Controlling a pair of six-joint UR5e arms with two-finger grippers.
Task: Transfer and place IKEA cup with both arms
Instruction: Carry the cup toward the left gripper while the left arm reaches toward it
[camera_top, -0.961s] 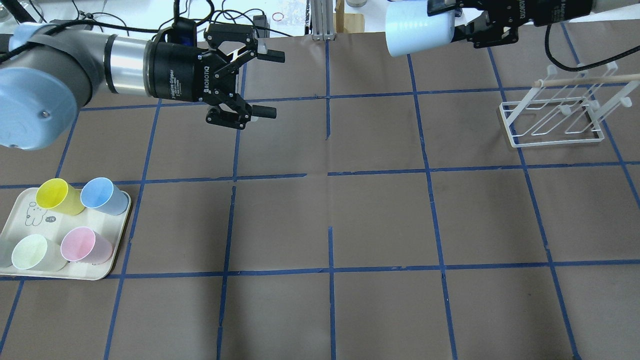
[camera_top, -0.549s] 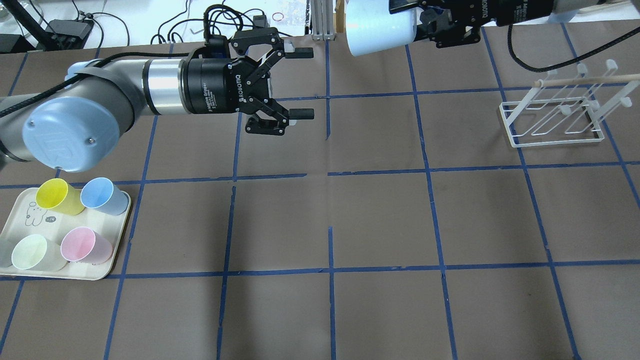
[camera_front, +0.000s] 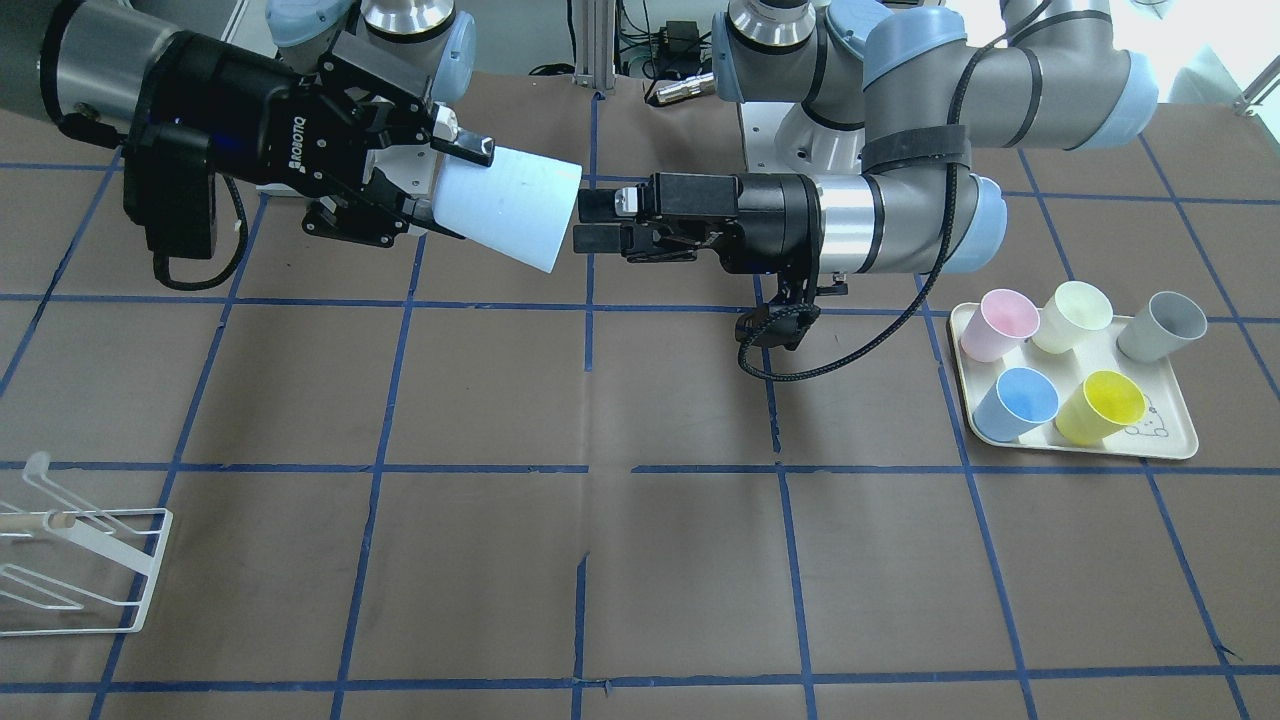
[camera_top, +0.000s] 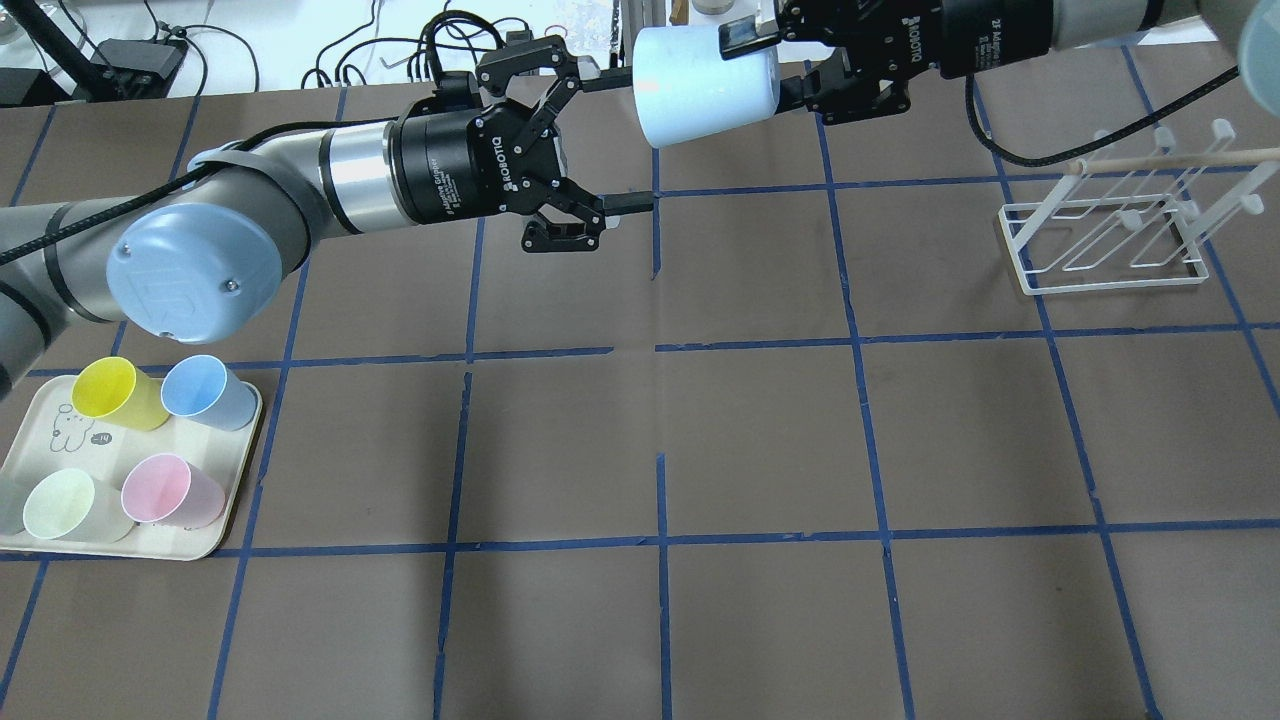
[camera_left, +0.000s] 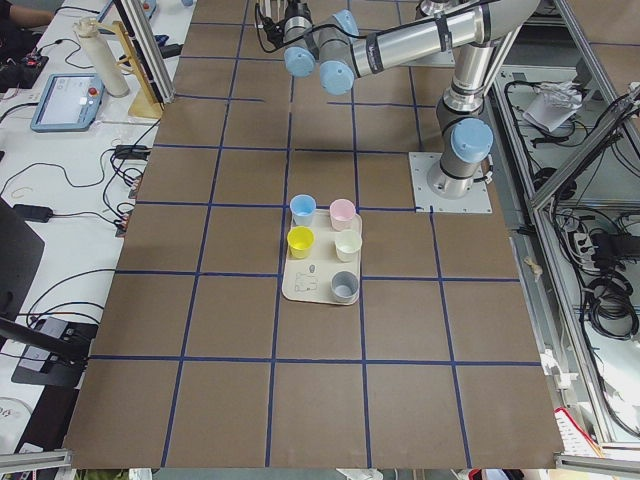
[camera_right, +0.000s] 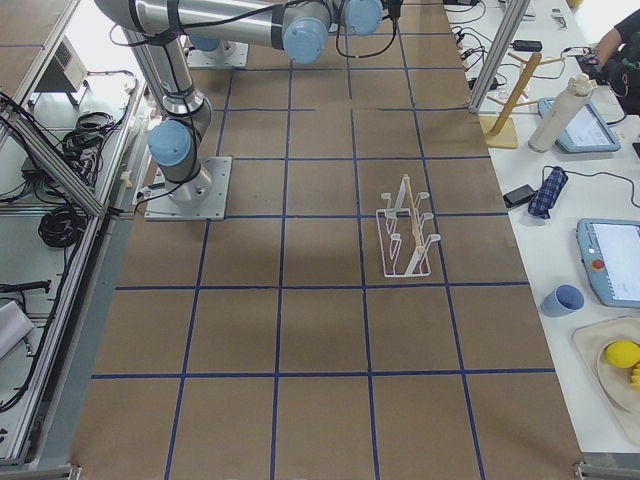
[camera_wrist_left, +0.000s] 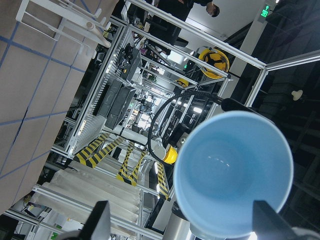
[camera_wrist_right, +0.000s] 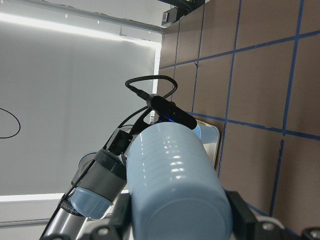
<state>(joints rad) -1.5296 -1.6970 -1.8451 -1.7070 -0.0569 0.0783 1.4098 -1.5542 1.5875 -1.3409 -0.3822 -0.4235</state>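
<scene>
The pale icy-blue IKEA cup (camera_top: 700, 85) lies on its side in the air over the table's far middle. My right gripper (camera_top: 762, 65) is shut on its base end, and it also shows in the front view (camera_front: 450, 190). The cup (camera_front: 510, 210) points its open mouth at my left gripper (camera_top: 625, 140), which is open with its fingertips right at the cup's rim. In the left wrist view the cup's mouth (camera_wrist_left: 232, 172) sits to the right, partly behind the right finger. In the right wrist view the cup (camera_wrist_right: 172, 185) fills the space between the pads.
A cream tray (camera_top: 235, 470) at the near left holds yellow (camera_top: 110, 390), sky-blue (camera_top: 200, 390), pink (camera_top: 160, 490), pale green (camera_top: 60, 505) and grey (camera_front: 1160, 325) cups. A white wire rack (camera_top: 1110, 235) with a wooden dowel stands at the far right.
The right arm has carried the cup leftward. The left gripper, still open, has moved right until its fingertips reach the cup's rim.
</scene>
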